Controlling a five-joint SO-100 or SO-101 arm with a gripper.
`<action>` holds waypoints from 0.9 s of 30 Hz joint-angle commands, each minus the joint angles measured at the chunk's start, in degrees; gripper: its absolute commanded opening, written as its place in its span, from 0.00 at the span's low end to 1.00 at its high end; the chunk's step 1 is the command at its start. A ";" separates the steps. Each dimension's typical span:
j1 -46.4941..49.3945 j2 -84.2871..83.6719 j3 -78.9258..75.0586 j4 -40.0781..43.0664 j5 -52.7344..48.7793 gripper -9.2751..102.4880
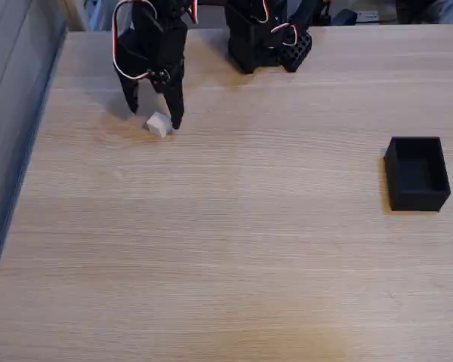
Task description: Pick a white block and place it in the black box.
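My bench is a light wooden table (pixel 226 264) with fine grain running across it, bordered on the fixed view's left by a grey-blue strip (pixel 15 173) along its edge, and some dim clutter (pixel 377 11) sits past its far edge, too blurred to identify.

Tabletop (pixel 234 256): light wood-grain surface, fine horizontal grain lines, smooth, satin finish with low sheen
White block (pixel 158 124): plain matt white, smooth faces, material not identifiable
Black box (pixel 417 173): matt black, thin walls, looks like plastic, no reflections on walls or floor
Gripper (pixel 152 113): black rigid plastic, matt to slightly satin
Arm base (pixel 258 41): same black plastic, with a perforated honeycomb-pattern part (pixel 297 49) on the right side in the fixed view
Cables (pixel 121 45): glossy red and white insulation, smooth
Grey panel (pixel 11 90) at left edge: smooth, matt
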 commanded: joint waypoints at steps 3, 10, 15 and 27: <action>0.70 -0.44 -1.41 -1.41 -0.79 0.40; 0.79 -0.35 0.18 -2.72 -1.49 0.39; 0.70 0.26 1.67 -3.87 -1.49 0.39; 0.44 0.70 5.10 -7.73 -1.14 0.39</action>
